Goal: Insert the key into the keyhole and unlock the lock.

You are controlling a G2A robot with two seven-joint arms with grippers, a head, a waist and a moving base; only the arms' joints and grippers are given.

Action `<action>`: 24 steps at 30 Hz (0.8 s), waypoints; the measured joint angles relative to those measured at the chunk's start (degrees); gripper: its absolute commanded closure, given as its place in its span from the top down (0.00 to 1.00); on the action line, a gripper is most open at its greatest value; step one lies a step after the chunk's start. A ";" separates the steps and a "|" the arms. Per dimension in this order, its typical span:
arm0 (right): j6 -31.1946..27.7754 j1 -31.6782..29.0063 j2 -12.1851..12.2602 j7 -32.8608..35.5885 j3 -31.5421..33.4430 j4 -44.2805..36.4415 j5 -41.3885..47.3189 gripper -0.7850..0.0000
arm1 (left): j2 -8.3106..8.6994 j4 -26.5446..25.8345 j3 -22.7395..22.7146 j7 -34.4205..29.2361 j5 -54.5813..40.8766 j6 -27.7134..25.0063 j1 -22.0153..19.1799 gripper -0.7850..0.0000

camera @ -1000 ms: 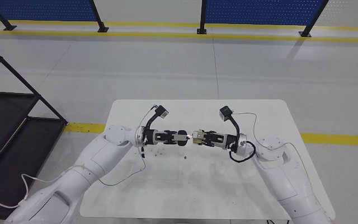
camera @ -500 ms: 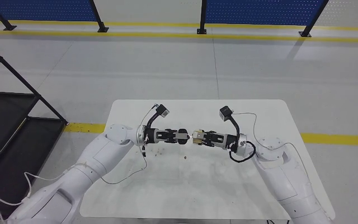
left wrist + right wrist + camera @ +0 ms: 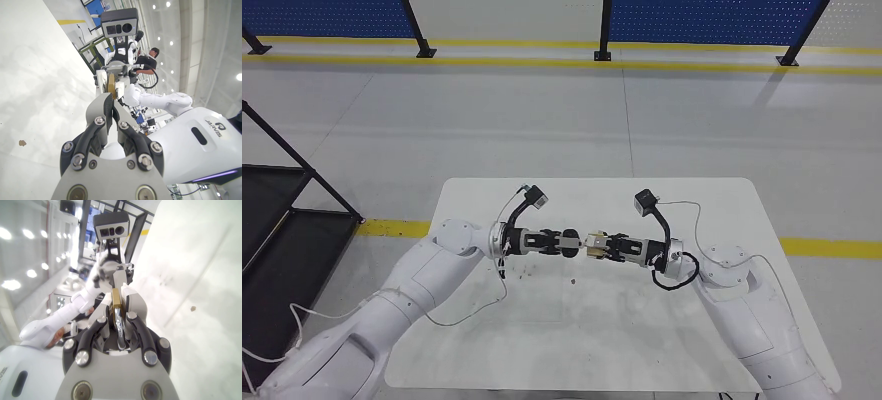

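Note:
Both arms meet tip to tip above the middle of the white table (image 3: 662,330). My right gripper (image 3: 596,244) (image 3: 116,292) is shut on the brass padlock (image 3: 116,298) (image 3: 110,85). The lock's chrome shackle (image 3: 119,321) points back toward the right wrist. My left gripper (image 3: 568,241) (image 3: 112,98) is shut, and its black pads (image 3: 108,109) pinch the key. The left fingertips stop just short of the free end of the padlock (image 3: 592,241). The key itself is almost wholly hidden between the pads and the lock.
A small brown speck (image 3: 572,281) (image 3: 22,143) (image 3: 193,308) lies on the table just in front of the grippers. A black rack (image 3: 282,250) stands on the floor at the table's left. Blue barriers (image 3: 702,20) line the far side.
The left wrist has turned slightly, its camera mount shifting a little to the right. The grippers stay joined at the padlock; the right arm holds still.

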 measured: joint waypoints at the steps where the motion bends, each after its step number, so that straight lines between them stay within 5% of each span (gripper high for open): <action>1: 0.00 0.00 0.00 0.00 0.00 0.00 0.00 0.00 | -0.05 0.06 0.03 -0.06 -0.03 0.06 -0.04 0.00; 24: 0.00 0.00 0.00 0.00 0.00 0.00 0.00 0.00 | -0.46 0.09 0.37 2.24 3.30 -2.24 0.07 0.00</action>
